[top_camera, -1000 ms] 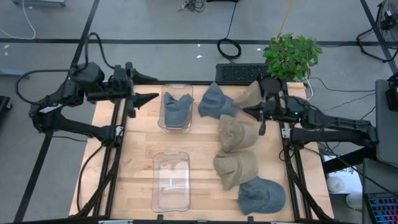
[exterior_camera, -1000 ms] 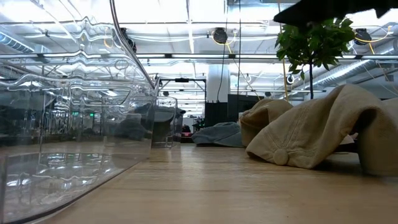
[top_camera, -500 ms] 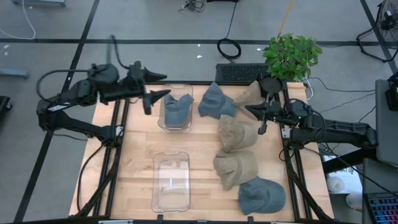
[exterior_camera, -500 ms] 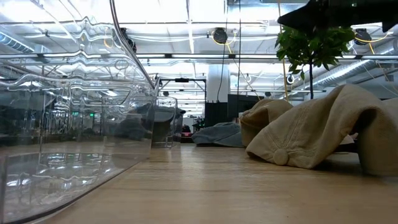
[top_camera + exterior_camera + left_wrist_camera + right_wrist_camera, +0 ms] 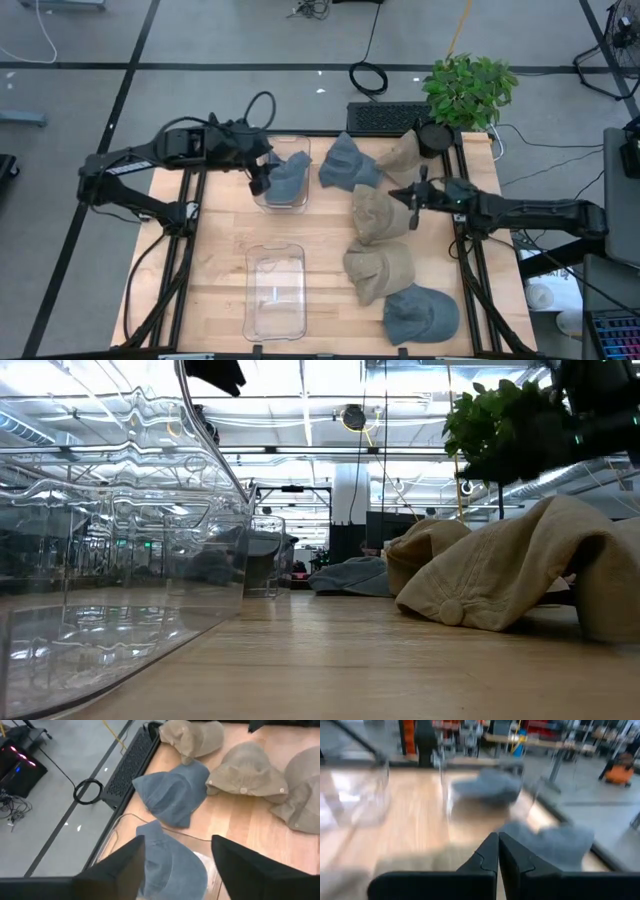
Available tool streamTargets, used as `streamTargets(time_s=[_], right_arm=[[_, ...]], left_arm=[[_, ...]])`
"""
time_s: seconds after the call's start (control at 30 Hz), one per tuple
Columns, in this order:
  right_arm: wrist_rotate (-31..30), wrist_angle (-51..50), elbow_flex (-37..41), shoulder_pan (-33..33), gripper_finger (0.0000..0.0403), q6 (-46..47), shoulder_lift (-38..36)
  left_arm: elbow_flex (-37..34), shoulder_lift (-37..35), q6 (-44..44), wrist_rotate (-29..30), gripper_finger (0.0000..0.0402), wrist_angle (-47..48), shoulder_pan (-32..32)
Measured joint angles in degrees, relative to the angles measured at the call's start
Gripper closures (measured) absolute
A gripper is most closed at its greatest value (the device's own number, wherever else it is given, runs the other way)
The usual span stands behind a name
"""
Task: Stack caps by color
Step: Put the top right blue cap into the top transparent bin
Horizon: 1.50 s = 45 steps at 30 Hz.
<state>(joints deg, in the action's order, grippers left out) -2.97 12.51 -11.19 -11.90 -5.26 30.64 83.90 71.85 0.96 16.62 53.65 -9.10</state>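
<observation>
The far clear bin (image 5: 282, 172) held one blue-grey cap (image 5: 287, 172). The near clear bin (image 5: 275, 291) held nothing. The left tool (image 5: 262, 172) hung over the far bin, fingers apart; the right tool (image 5: 411, 200), fingers together, hovered by a tan cap (image 5: 380, 213).

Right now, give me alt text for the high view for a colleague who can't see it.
The left gripper, fingers apart, hovers at a clear bin holding a blue-grey cap. The shut right gripper sits beside a tan cap.
</observation>
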Motion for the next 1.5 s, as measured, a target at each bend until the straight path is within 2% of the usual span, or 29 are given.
streamTargets(time_s=[0.17,0.23,0.37,0.43,0.53,0.67,0.77,0.93,1.03,1.13,1.2,1.3,1.5], right_arm=[[-0.42,11.14,7.73,-0.52,0.0403,-3.64,0.63],[1.61,20.00,9.48,-0.36,0.0403,-2.80,0.50],[3.41,32.21,9.09,-0.37,0.0403,2.73,0.50],[4.55,34.61,7.04,-0.38,0.0403,6.51,-0.11],[5.06,24.10,1.44,-0.46,0.0403,8.90,-0.25],[5.85,0.35,-11.08,-0.53,0.0403,5.59,1.16],[4.80,-9.43,-19.79,-0.53,0.0403,5.36,2.65],[1.31,-16.25,-30.04,-1.51,0.0403,1.98,2.77],[-0.96,-15.13,-30.82,-2.16,0.0403,0.63,2.53],[-5.36,-13.88,-30.73,-2.34,0.0403,5.29,2.03],[-6.20,-13.78,-30.70,-2.34,0.0403,5.71,1.94],[-5.77,-13.86,-30.68,-2.29,0.0403,3.06,2.18],[-5.81,-14.21,-30.63,-2.31,0.0403,4.37,2.45]], left_arm=[[0.00,0.34,-0.40,-0.07,0.0235,0.13,-0.22],[0.00,0.10,-0.41,-0.07,0.0259,0.14,-0.22],[0.00,-0.71,-0.55,-0.04,0.0298,0.09,-0.62],[0.00,-0.69,-0.68,0.08,0.0311,0.13,-0.98],[0.00,-0.65,-0.83,-0.30,0.0326,0.25,-1.72],[0.00,-0.65,-0.82,-0.46,0.0335,0.65,-2.84],[0.00,-0.67,-0.77,-0.52,0.0336,1.08,-3.33],[0.00,-0.67,-0.44,-0.75,0.0337,3.54,-3.80],[-0.56,-0.67,-0.50,-1.65,0.0337,3.30,-3.74],[-1.39,-0.98,-0.85,-3.41,0.0337,3.18,-3.75],[-2.36,-1.30,-2.02,-4.74,0.0337,2.31,-3.76],[-6.03,-2.23,-4.07,-6.56,0.0337,-1.45,-3.93],[-18.34,-6.02,-8.01,-7.65,0.0337,-10.97,-5.71]])
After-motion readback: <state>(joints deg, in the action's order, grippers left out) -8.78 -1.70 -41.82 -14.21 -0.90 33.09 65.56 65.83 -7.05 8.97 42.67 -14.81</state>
